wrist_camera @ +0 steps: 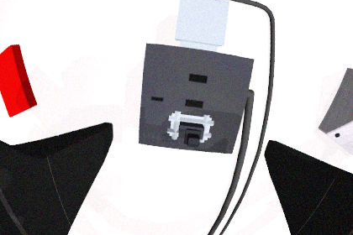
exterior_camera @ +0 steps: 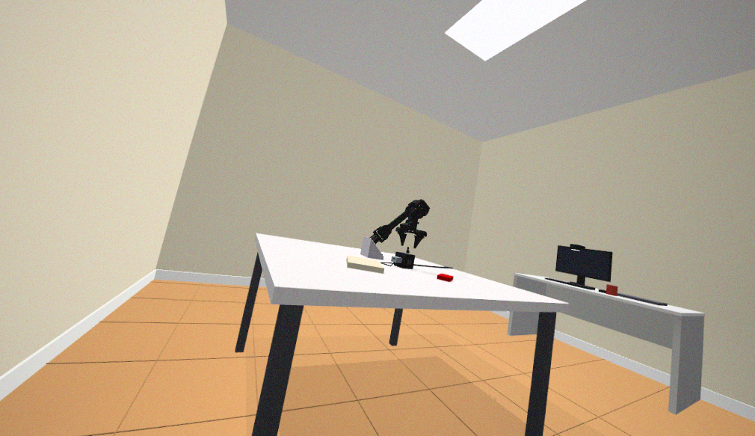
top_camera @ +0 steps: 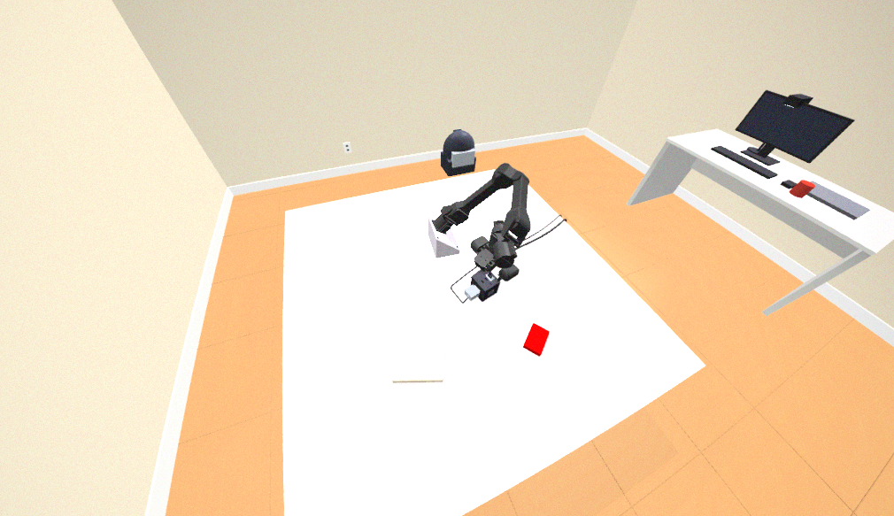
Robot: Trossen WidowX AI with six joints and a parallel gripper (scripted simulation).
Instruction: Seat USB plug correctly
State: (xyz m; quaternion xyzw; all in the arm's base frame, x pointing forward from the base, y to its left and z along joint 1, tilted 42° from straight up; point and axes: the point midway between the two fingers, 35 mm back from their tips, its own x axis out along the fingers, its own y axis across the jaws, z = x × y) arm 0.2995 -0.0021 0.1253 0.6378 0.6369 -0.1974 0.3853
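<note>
The dark power cube [top_camera: 486, 289] [exterior_camera: 407, 262] [wrist_camera: 161, 72] stands on the white table. The small black USB plug [wrist_camera: 192, 136] [exterior_camera: 407, 250] stands up from the cube's top, inside a white frame [wrist_camera: 173, 126] near one edge. How deep it sits and which way round it is cannot be told. My gripper [wrist_camera: 192, 142] [exterior_camera: 409, 246] is wide open and empty, above the cube. In the wrist view its fingertips are far apart, one on each side of the cube and plug. They do not touch either.
A pale adapter [wrist_camera: 202, 20] [top_camera: 472, 293] sticks out of the cube's side. Its cable [wrist_camera: 272, 54] and a thicker cable [wrist_camera: 243, 146] run past the cube. A red block [top_camera: 536, 340] [exterior_camera: 445, 277] [wrist_camera: 14, 80] and a cream slab [exterior_camera: 364, 265] [top_camera: 417, 381] are on the table.
</note>
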